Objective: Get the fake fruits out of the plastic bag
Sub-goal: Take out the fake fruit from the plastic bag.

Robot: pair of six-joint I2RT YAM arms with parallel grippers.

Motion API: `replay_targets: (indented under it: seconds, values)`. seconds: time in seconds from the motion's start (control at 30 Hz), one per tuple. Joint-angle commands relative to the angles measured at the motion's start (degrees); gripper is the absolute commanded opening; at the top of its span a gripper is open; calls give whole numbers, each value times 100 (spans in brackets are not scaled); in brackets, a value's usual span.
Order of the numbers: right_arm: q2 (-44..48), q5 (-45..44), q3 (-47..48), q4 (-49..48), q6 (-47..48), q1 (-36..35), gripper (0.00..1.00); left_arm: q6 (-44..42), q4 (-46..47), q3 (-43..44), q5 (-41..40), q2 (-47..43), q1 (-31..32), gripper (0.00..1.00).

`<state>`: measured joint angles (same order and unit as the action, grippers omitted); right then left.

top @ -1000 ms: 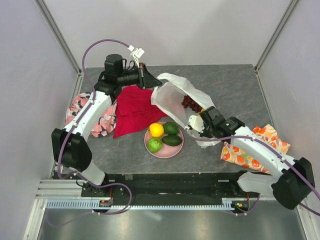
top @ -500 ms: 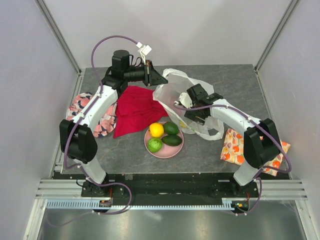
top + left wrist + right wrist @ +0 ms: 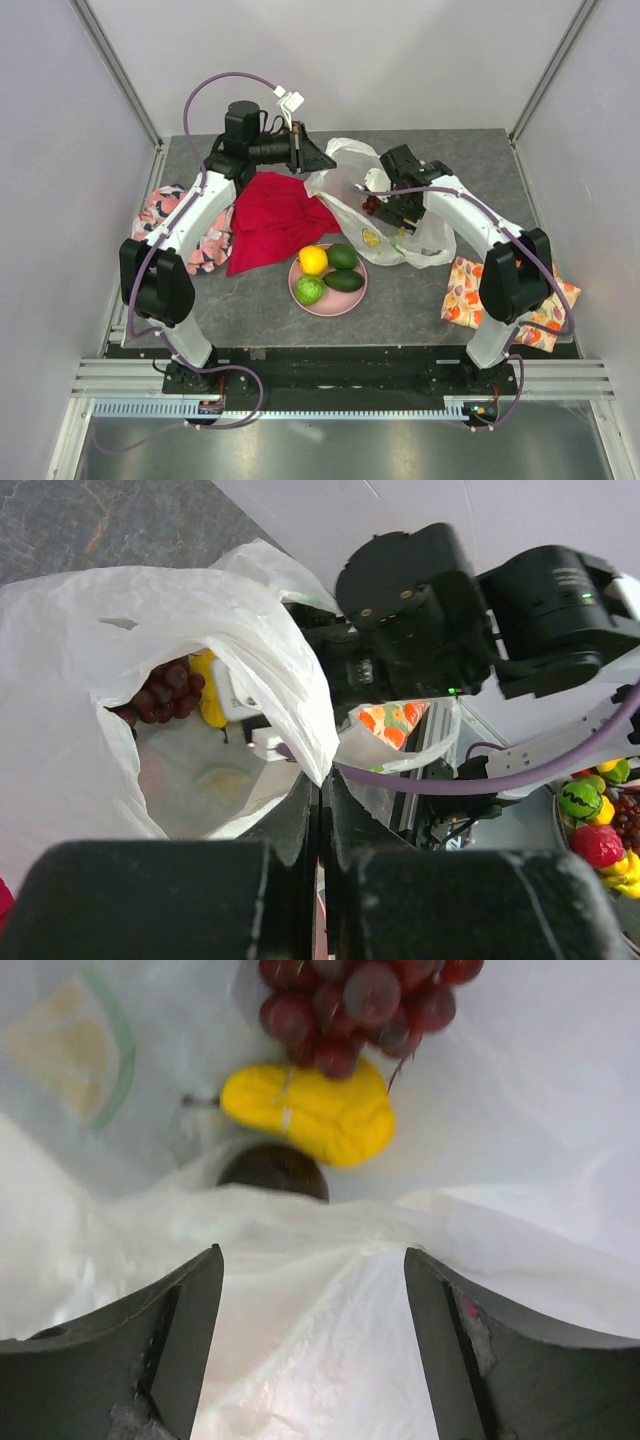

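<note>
Saw floral cloth point(image 3: 160, 215) at the left edge of the desk point(image 3: 470, 165), red cloth point(image 3: 268, 225) just right of it and overlapping its edge. Found left fingers point(image 3: 295, 825) clamped shut on the far-left rim of the plastic bag point(image 3: 405, 245), film pinched between them and held up off the desk. Noted pink plate point(image 3: 330, 308) near centre, at the red cloth's near corner. Counted four fruits on it: lime point(image 3: 309, 290) near-left, citrus point(image 3: 313, 260) far-left, two avocados point(image 3: 344, 281) on the right side, all touching. Found the bag lying just right of the plate, mouth pulled open toward far-left. Saw three pieces inside: grape bunch point(image 3: 365, 1005), yellow pear point(image 3: 310, 1110) touching the grapes, dark rounded piece point(image 3: 272, 1170) beside the pear and half hidden by a fold; could not tell which fruit. Found right fingers point(image 3: 190, 1340) spread wide at the bag mouth, only a fold of bag film between them, no fruit touched. Spotted orange fruit-printed cloth point(image 3: 470, 295) at near right, partly under the right arm.
</note>
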<state>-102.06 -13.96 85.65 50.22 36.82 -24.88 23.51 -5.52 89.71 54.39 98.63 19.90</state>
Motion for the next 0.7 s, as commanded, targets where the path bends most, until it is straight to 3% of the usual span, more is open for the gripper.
replay_targets:
  seconds: [0.0,0.1,0.27,0.43,0.67]
  values:
    - [686,102,461,1305,492,-8,82,-57,113,2,72,-204,31,2]
    - [828,1208,899,1544,459,-60,82,-83,104,29,54,-151,49,2]
    - [118,1843,1068,1054,-60,-201,58,-83,104,169,28,-46,128,2]
    - [-611,1695,1086,402,-175,-219,42,-171,16,187,-7,-54,181,2]
    - [-930,922,858,-178,-332,-52,39,-347,-107,178,-113,-72,190,2]
